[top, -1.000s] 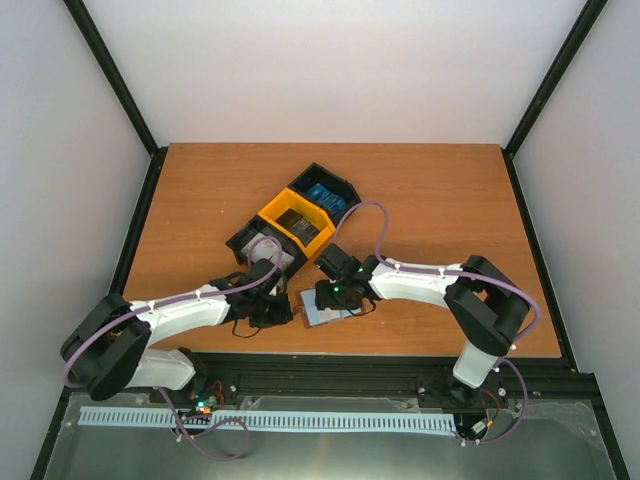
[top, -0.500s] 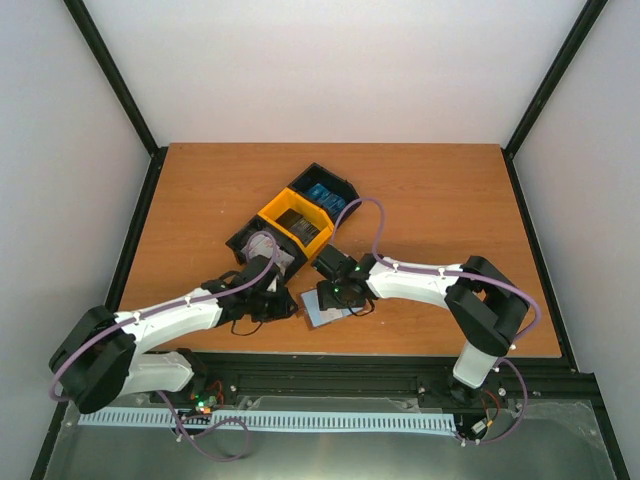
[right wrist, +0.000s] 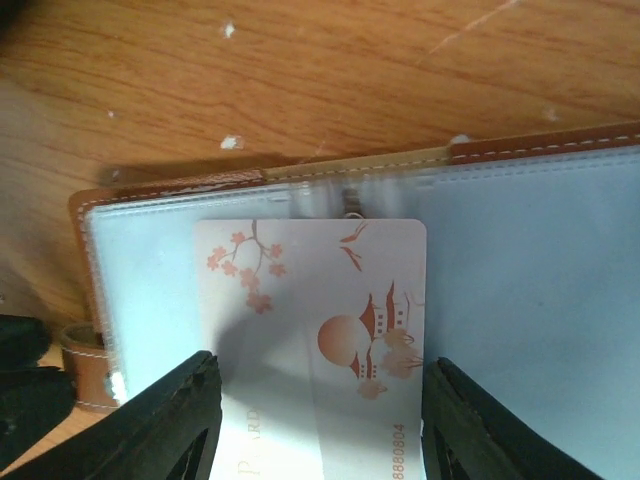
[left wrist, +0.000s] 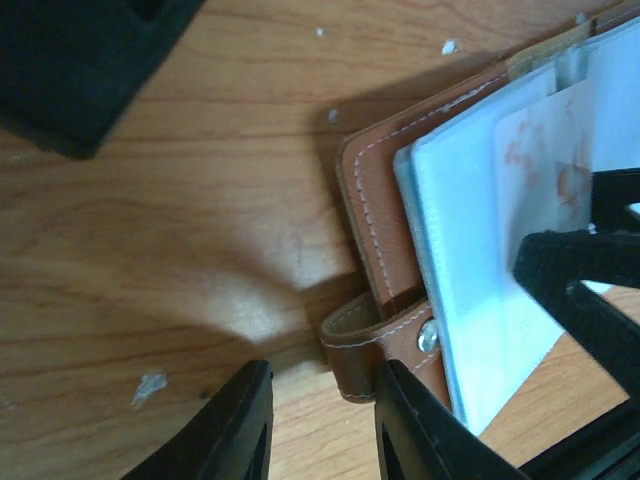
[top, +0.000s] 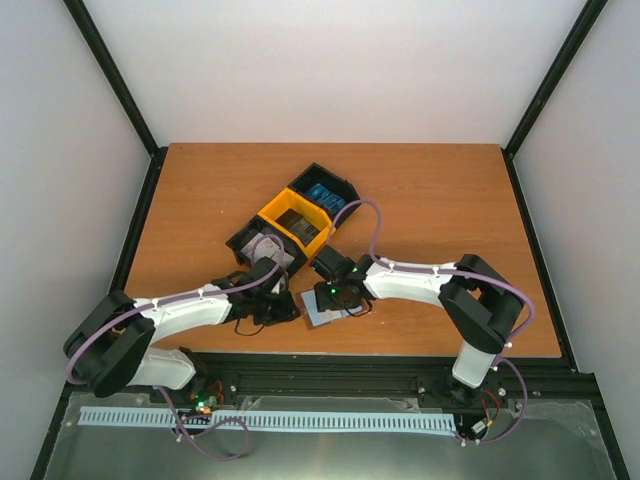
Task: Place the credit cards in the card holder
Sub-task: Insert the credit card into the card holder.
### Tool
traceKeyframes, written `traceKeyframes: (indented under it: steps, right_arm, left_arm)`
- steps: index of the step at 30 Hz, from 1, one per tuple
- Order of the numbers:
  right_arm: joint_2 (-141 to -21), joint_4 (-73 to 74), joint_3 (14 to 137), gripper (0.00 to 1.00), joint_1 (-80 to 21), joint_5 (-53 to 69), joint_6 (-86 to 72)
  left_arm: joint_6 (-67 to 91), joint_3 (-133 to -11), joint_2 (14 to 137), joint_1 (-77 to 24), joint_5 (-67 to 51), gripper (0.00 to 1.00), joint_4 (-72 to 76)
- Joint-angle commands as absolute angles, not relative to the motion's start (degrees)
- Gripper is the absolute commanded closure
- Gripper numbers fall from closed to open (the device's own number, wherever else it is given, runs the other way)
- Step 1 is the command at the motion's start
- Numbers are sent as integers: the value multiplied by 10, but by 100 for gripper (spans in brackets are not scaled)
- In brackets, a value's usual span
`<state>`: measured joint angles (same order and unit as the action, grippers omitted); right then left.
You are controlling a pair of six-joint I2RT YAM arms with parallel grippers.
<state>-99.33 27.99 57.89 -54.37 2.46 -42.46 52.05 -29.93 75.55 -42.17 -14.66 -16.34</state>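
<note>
Card holder (top: 322, 316) lies open on the worktop (top: 420, 200) near its front edge, at 6 o'clock from the black-and-yellow tray (top: 296, 222). At the holder's 12 o'clock, the right end effector (right wrist: 322, 362) is closed across the width of a whitish credit card (right wrist: 310, 290) printed with blossoms, held over a pale blue pocket. At its 9 o'clock, the left end effector (left wrist: 322, 385) is slightly parted and grips nothing, one finger beside the brown snap tab (left wrist: 385, 345). Blue cards (top: 325, 193) sit in the tray's far compartment.

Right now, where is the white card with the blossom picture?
In the right wrist view, the blossom card lies on the open card holder, between the right fingers, near the front edge of the table.
</note>
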Motion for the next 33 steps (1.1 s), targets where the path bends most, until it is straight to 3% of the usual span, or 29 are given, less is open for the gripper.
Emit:
traceKeyframes:
  steps: [1, 16, 26, 30, 33]
  right_arm:
    - [-1004, 259, 572, 46, -549, 49, -416]
    - [-994, 189, 554, 46, -549, 133, -404]
    - [-965, 205, 559, 46, -546, 68, -413]
    - [-905, 229, 553, 45, -534, -6, -422]
    - [-860, 259, 548, 43, -511, -57, -421]
  left_arm:
    - [520, -313, 773, -426, -148, 70, -156]
    - [510, -318, 797, -426, -144, 77, -157]
    - [504, -329, 783, -426, -119, 76, -177]
    - [500, -329, 739, -426, -91, 72, -186]
    - [495, -332, 702, -426, -57, 61, -192]
